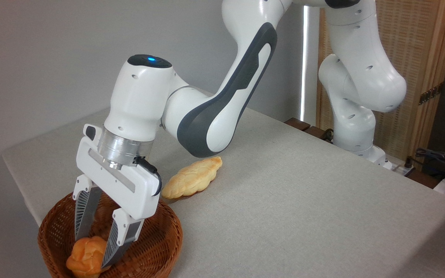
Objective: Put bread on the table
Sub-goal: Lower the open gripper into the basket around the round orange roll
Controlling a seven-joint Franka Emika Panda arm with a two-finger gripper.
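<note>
Reaching down into the wicker basket (160, 239), the pincer (93, 251) stands wide with one finger on each side of the bread (85, 256), ready to close on it. The bread lies on the basket floor. A braided loaf (193, 181) rests on the grey-beige desk (303, 200), before a plain wall.

bread (85, 256) in basket (160, 241), gripper (91, 251) fingers astride bread, loaf (192, 182) on table (303, 208) behind-right of basket
</note>
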